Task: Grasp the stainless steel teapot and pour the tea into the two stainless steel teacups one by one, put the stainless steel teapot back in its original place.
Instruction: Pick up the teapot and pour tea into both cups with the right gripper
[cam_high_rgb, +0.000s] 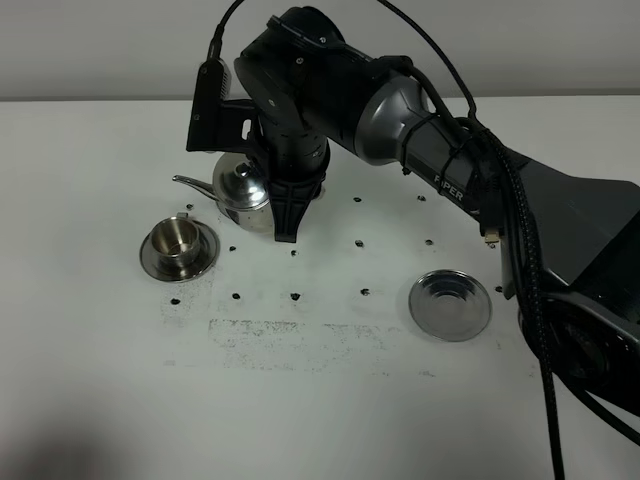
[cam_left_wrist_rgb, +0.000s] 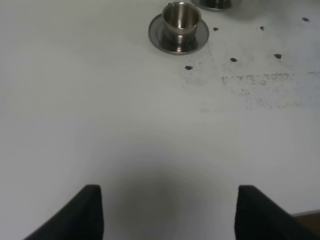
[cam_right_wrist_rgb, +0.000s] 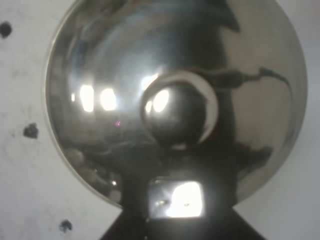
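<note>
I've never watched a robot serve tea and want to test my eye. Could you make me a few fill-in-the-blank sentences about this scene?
1. The cup stands on a ____.
2. The tray holds ____.
3. The pincer at the teapot is the robot's ____ one.
4. Only ____ cup is in view.

Missing words: saucer; nothing; right; one.

teapot: seen from above, lid knob centred | pincer: clamped on it | table: dark spots
</note>
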